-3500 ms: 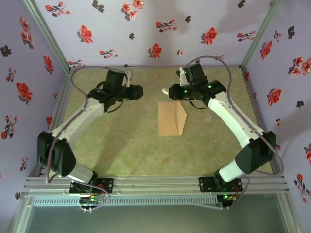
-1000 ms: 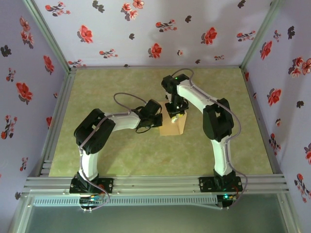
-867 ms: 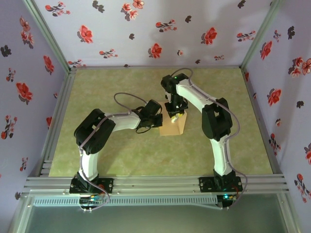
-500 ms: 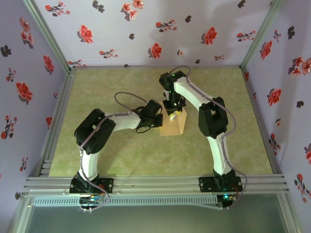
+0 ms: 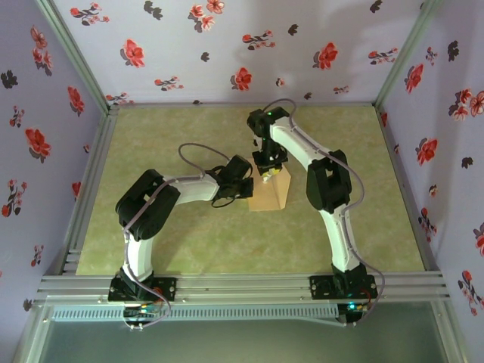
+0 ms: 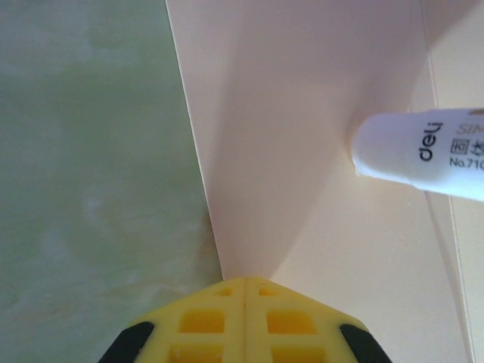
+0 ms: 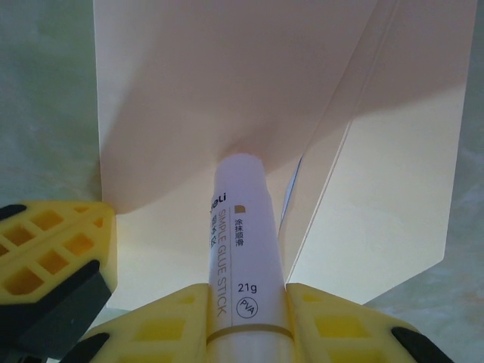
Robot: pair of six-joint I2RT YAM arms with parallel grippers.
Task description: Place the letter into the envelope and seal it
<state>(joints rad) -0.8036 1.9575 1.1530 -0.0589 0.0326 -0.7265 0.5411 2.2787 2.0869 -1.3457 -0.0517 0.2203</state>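
Note:
The tan envelope (image 5: 271, 198) lies mid-table with its flap (image 7: 227, 91) folded out. My right gripper (image 7: 243, 295) is shut on a white glue stick (image 7: 240, 227), whose tip touches the envelope's body. The stick (image 6: 423, 155) also pokes into the left wrist view from the right, and my right gripper (image 5: 268, 174) hangs over the envelope's far end. My left gripper (image 6: 243, 281) is shut, nothing between its fingers, its tips resting on the envelope's (image 6: 302, 113) left edge. From above, my left gripper (image 5: 246, 189) sits at that side. The letter is hidden but for a thin bluish sliver (image 7: 290, 198) under the flap.
Green mottled table (image 5: 174, 249) lies all round the envelope. Flowered walls (image 5: 227, 53) and metal rails close in the far and side edges. Both forearms reach in over the middle, close together.
My right gripper has slid the glue stick a little toward the far end of the envelope. The left arm has come down to the envelope and shut its gripper.

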